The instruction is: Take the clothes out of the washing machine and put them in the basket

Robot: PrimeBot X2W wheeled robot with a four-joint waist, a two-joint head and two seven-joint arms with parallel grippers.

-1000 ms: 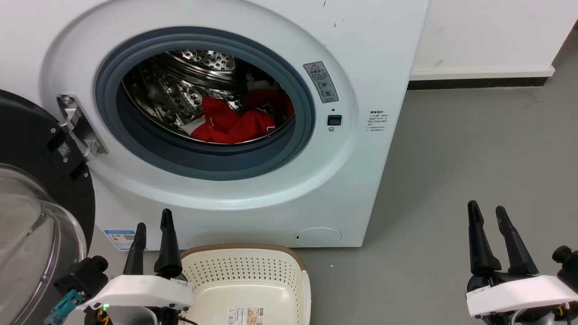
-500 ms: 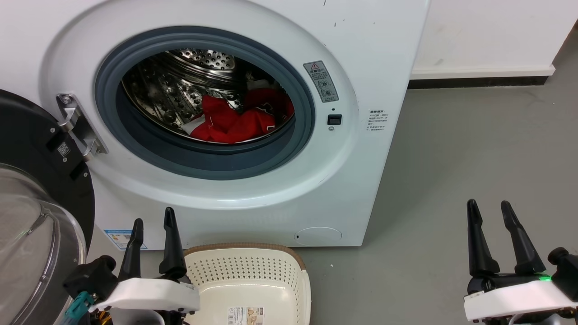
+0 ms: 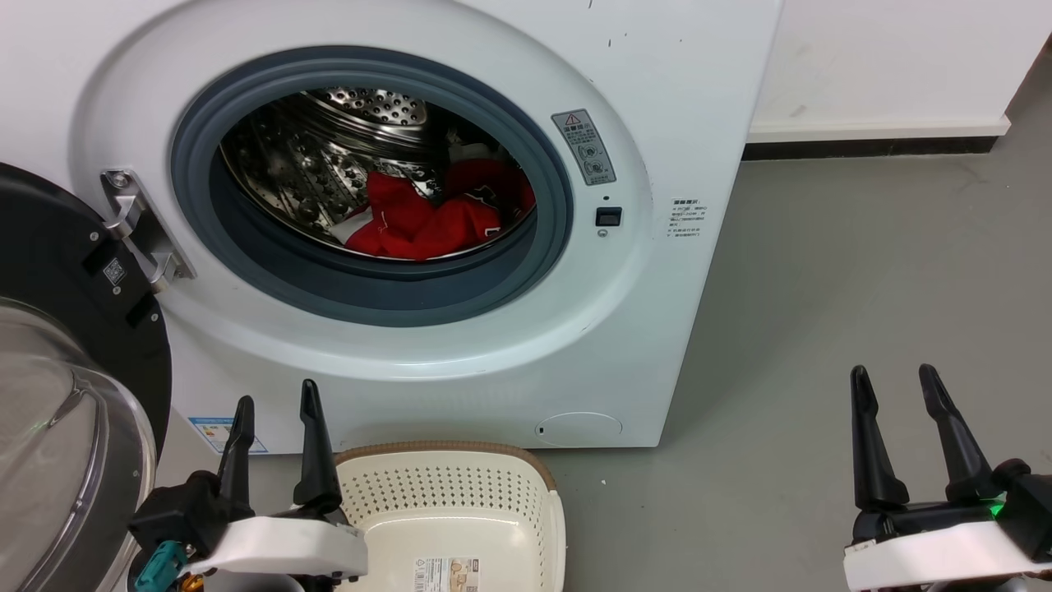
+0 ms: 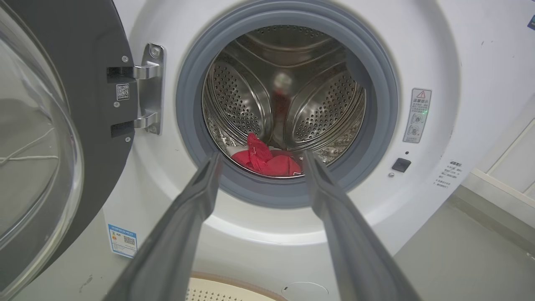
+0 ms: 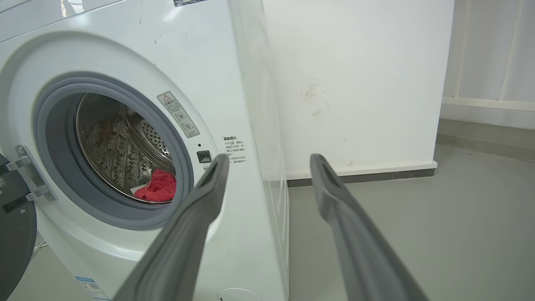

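Grey floor (image 3: 822, 288), open washing machine (image 3: 674, 82): left gripper (image 3: 277, 393) and right gripper (image 3: 894, 371) hang spread, empty. The red jersey (image 3: 411, 226) could snag on the rubber seal (image 3: 370, 296).

grey floor (image 3: 863, 271); white wall (image 3: 888, 57), dark baseboard (image 3: 871, 151).

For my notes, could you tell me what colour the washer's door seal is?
The washing machine's door seal is grey, clearest in the left wrist view.

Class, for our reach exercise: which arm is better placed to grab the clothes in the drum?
Likely left. The left gripper points straight at the clothes, while the right gripper aims past the washing machine toward the wall.
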